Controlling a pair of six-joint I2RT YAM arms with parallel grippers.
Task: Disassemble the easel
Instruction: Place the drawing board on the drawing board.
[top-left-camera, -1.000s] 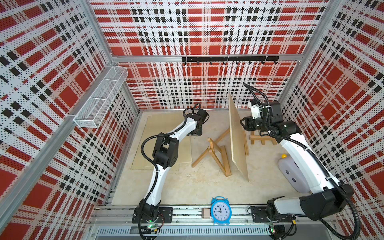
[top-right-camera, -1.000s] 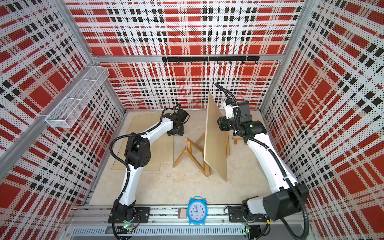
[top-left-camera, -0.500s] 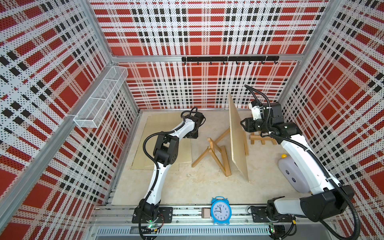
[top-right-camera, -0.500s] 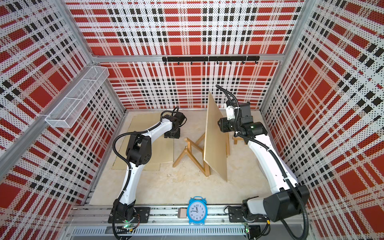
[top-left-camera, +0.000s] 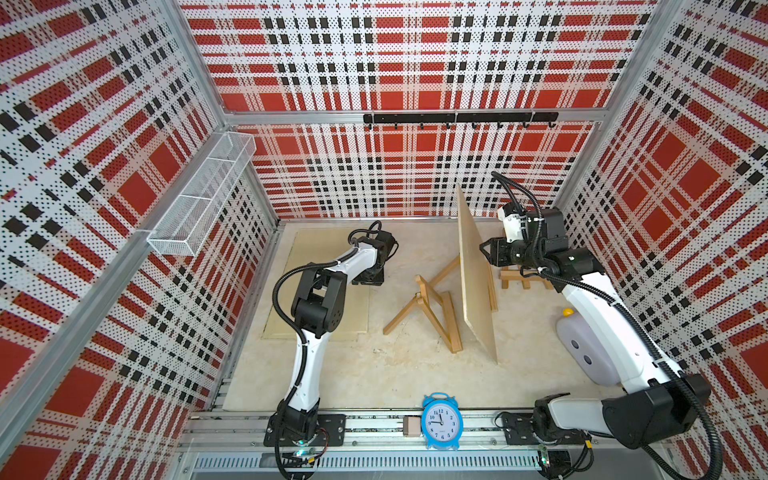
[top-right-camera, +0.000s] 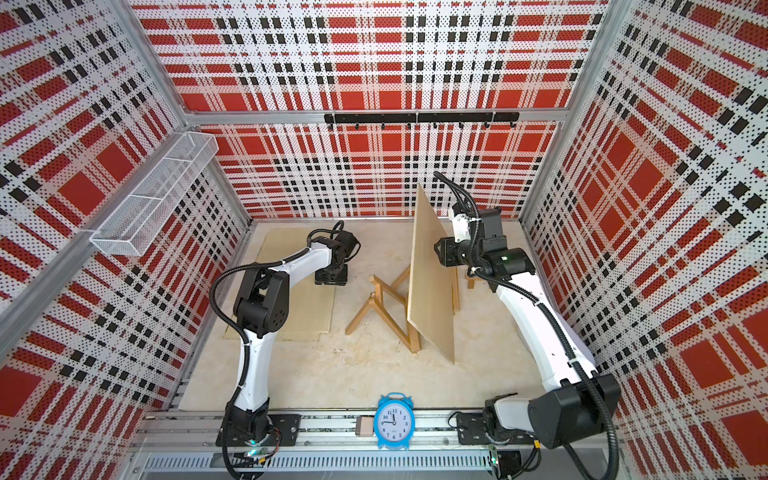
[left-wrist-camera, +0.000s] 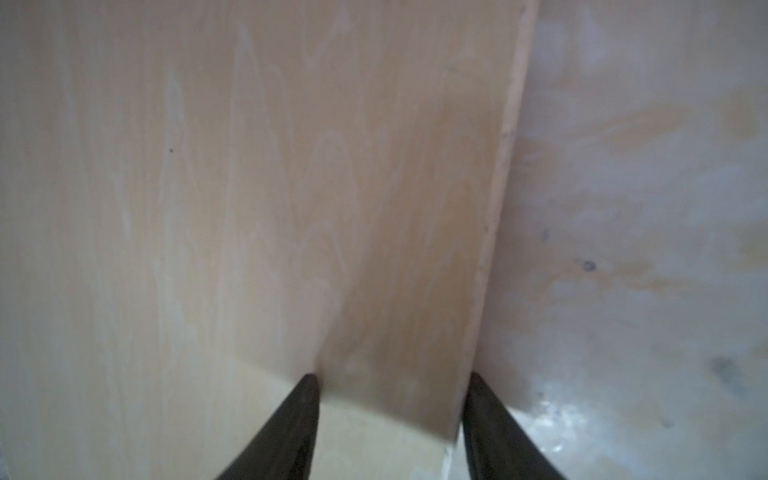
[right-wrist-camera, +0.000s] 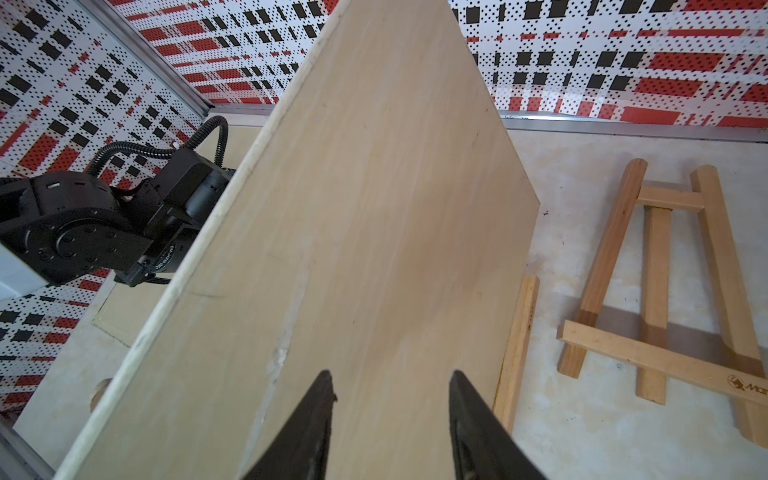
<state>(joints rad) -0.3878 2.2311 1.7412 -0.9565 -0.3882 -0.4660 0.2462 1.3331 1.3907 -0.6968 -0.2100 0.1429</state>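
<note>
The right gripper (right-wrist-camera: 390, 376) has its two black fingers (right-wrist-camera: 326, 399) spread apart, and it is not pinching anything. Right in front of its tips is the wide face of the tall board (right-wrist-camera: 374, 208). I cannot tell if the tips touch it. The tall board stands up on the table (top-left-camera: 415, 374) and tilts a bit. A thin wood strip (right-wrist-camera: 517, 349) sits at its foot, on the gripper's side. Just behind the board, on the side away from the gripper, is the easel (top-left-camera: 432, 307) with its legs spread out on the table. Off to one side of the gripper, a small easel (right-wrist-camera: 665, 291) lies flat (it has some print on its bar, too small to read). Farther past the tall board, you can see the left arm (right-wrist-camera: 83, 232).

The left gripper (left-wrist-camera: 390, 378) points down, and its fingers (left-wrist-camera: 291, 428) are spread apart too, holding nothing. Close under it lies a flat board (left-wrist-camera: 249, 187). One finger is over the board and the other is by the board's edge, next to bare table. The easel is well off to this gripper's side, as both top views show.
</note>
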